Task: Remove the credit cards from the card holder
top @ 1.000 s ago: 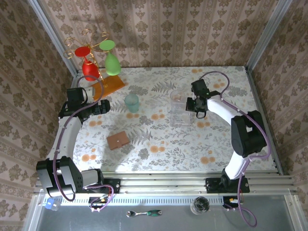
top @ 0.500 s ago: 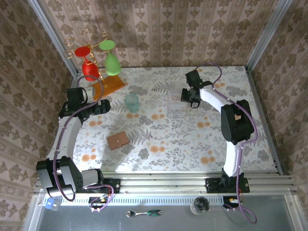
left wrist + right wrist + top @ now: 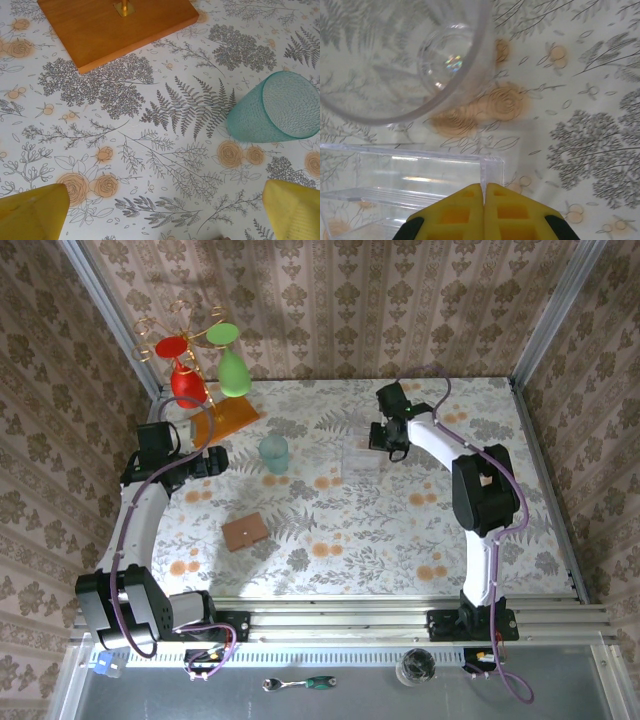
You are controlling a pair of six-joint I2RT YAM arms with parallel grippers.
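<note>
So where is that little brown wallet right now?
From the overhead camera, the card holder lies flat on the left half of the table, closer to the front edge than the teal cup, untouched.

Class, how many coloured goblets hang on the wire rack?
2: the red goblet on the left of the rack, the green goblet to its right. None appears hidden.

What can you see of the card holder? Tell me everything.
The card holder is a small, flat, brown rectangle with a tiny pale spot near its middle; the material may be leather, but that is hard to judge from above. It lies folded shut, turned slightly askew, on the near-left part of the floral table, nearer the arm bases than the teal cup. No cards show. Nothing but the table touches it.
</note>
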